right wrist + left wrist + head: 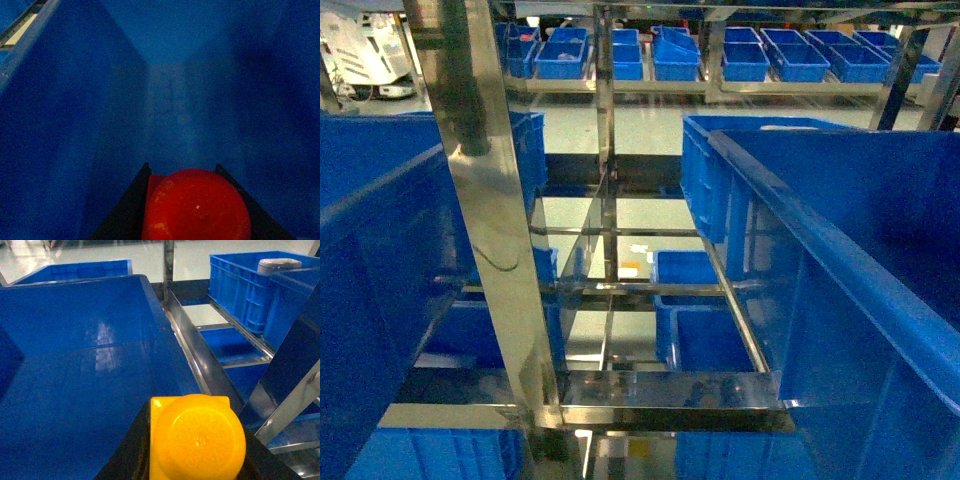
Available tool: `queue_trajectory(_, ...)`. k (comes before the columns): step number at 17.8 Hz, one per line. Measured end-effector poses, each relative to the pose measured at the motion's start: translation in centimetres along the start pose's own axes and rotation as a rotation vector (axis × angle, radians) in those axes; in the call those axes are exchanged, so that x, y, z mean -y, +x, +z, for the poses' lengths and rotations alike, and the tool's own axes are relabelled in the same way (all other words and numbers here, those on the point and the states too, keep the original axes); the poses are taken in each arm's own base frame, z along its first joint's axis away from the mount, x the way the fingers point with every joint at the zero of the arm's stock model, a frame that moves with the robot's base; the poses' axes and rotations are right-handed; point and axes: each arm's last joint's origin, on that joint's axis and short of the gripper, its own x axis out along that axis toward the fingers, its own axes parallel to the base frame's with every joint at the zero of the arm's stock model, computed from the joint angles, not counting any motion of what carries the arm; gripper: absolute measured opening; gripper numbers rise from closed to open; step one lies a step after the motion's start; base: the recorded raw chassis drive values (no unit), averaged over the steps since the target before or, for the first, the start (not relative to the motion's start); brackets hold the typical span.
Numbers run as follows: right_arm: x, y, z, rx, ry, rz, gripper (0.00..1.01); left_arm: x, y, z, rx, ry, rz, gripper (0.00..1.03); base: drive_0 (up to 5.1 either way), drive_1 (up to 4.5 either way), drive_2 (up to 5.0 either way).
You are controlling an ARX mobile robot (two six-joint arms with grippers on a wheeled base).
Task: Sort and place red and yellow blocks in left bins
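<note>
In the left wrist view the yellow block (197, 437) fills the bottom, stud facing the camera, with my left gripper (196, 440) shut on it between black fingers. It hangs over the inside of a large blue bin (75, 340), near that bin's right wall. In the right wrist view my right gripper (182, 169) is shut on the red block (197, 207), low inside a deep, dim blue bin (75, 125). The head view shows a big blue bin at the left (370, 230) and one at the right (860, 300). Neither gripper nor block shows there.
A shiny steel rack frame (490, 200) crosses the middle, with smaller blue crates on lower shelves (705, 330) and a far row of crates (800, 60). In the left wrist view a steel rail (195, 350) runs beside the bin, and another crate (245, 285) holds a grey object (277, 264).
</note>
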Motion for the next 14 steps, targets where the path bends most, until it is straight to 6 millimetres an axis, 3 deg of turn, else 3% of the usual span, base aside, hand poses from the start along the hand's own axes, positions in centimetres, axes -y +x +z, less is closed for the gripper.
queue_trajectory(14,0.24,0.44,-1.03,-0.02,-0.002,-0.009,0.28,0.0,-0.02,0.02,0.003,0.0,0.0,0.26,0.0,0.0,0.0)
